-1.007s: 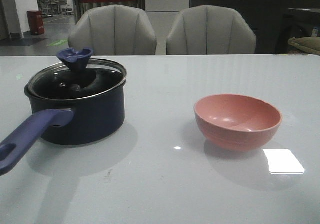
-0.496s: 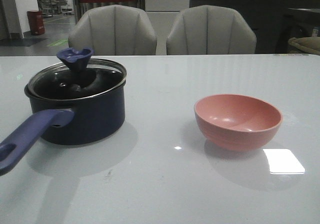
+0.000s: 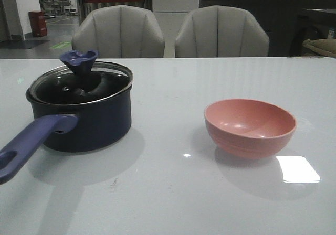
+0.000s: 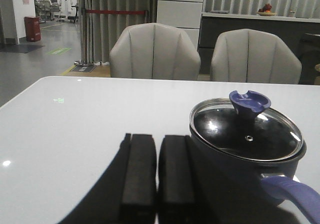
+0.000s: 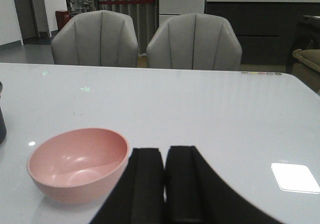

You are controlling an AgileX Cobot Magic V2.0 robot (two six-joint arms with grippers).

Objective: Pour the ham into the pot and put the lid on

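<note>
- resting low near the table's near edge, the left gripper shows two black fingers pressed almost together, a thin slit between them, holding nothing; it sits just beside the pot, on the side away from the bowl.
- the right gripper is the same, its fingers nearly touching and empty, just beside the pink bowl, which shows at in the right wrist view.
- neither gripper appears in the front view.
- the pot's purple-blue handle reaches toward the near left corner of the table.
- the pot stands on the left half of the table, upright, dark navy; it also shows at in the left wrist view.
- the pink bowl stands on the right half, well apart from the pot, upright, and its inside looks bare.
- the lid sits on the pot, its metal rim meeting the pot's rim, with the flared knob on top; in the left wrist view the lid looks seated all round.
- the ham cannot be made out: the glass is dark and shows only reflections.
- beyond the far edge stand two grey chairs, side by side.
</note>
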